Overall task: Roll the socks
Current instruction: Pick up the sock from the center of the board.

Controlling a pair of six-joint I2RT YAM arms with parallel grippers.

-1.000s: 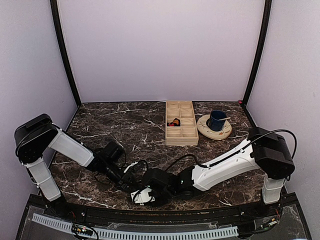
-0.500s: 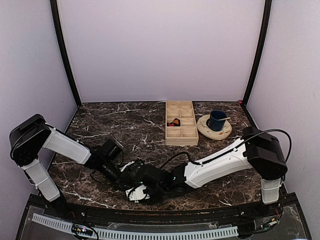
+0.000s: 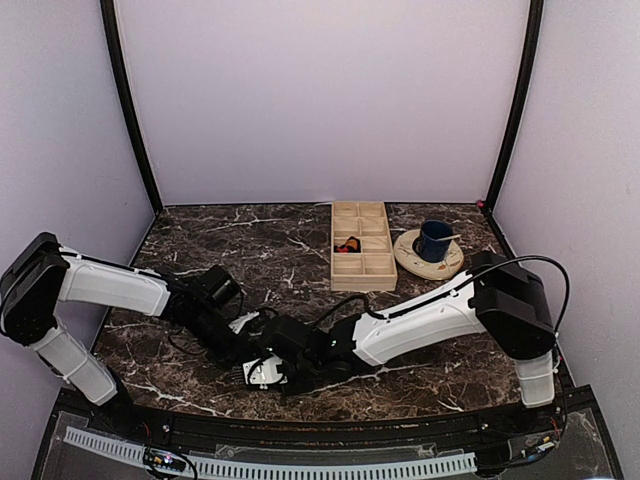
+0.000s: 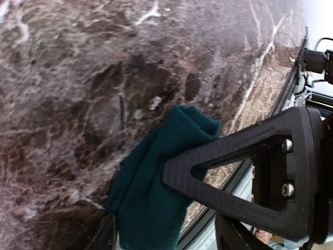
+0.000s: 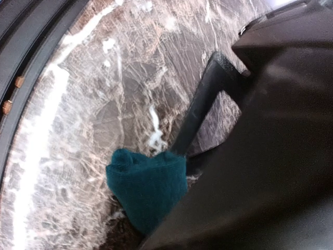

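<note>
The teal sock (image 4: 148, 198) sits bunched up on the desk (image 3: 250, 250), by the near edge, a bit left of the middle. The right gripper pinches it. The left gripper is just beside it, but I cannot tell how wide it is.

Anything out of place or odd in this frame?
Nothing spilled or damaged. The sock is bunched near the table's front edge, between the right gripper's jaws, with the left gripper crowding it. The cup stands upright on its saucer.
</note>
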